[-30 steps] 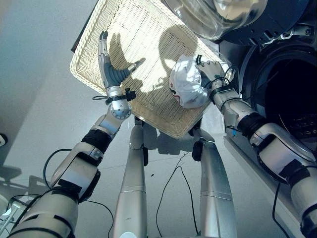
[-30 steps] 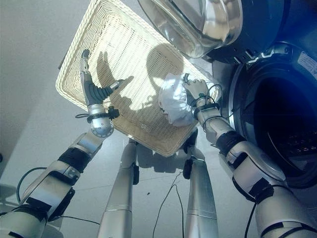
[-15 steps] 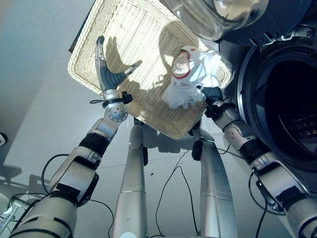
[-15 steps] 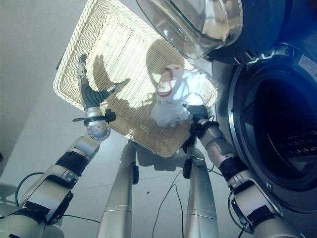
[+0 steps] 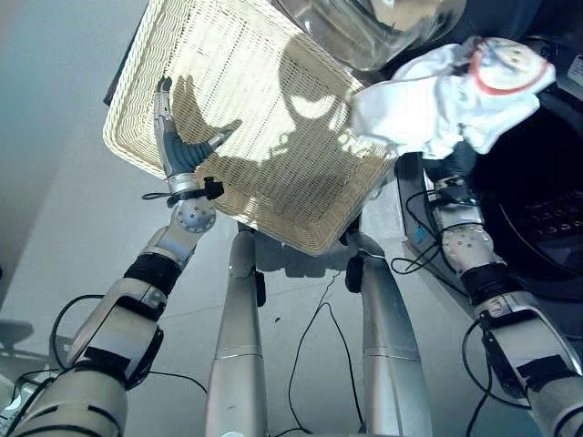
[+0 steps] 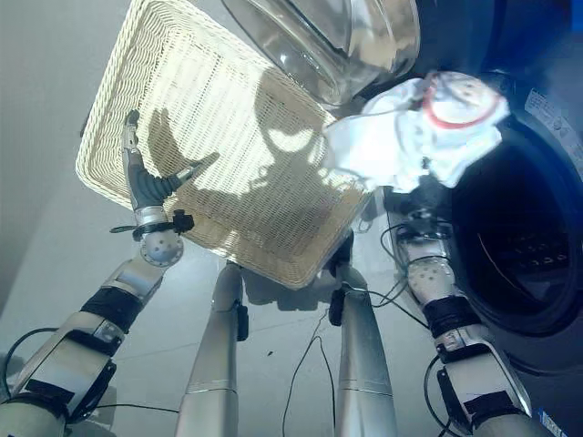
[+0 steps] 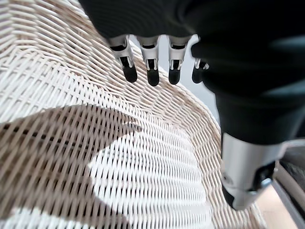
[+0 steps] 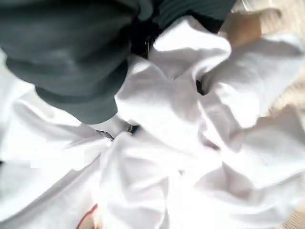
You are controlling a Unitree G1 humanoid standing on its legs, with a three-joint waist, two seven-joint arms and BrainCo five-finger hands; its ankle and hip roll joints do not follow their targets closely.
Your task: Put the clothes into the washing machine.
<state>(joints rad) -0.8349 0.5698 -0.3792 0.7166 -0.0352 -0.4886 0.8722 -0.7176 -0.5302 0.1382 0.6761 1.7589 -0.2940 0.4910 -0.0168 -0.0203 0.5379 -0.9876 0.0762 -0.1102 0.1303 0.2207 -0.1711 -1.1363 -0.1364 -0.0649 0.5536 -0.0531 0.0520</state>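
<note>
right robot hand [image 5: 458, 162], fingers buried in cloth so grip unclear, lifts white garment [image 5: 437, 96] toward open washing machine [image 6: 510, 237]; left robot hand [image 5: 176, 146] spread over empty basket [image 5: 264, 182].

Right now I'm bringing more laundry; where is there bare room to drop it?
The wicker basket is bare between the left hand and its rim by the washing machine. That drum opening is crowded: the right hand holds the white garment before it.

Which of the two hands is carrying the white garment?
The right hand, raised before the washing machine's drum under the white garment. The left hand hangs open over the wicker basket.
</note>
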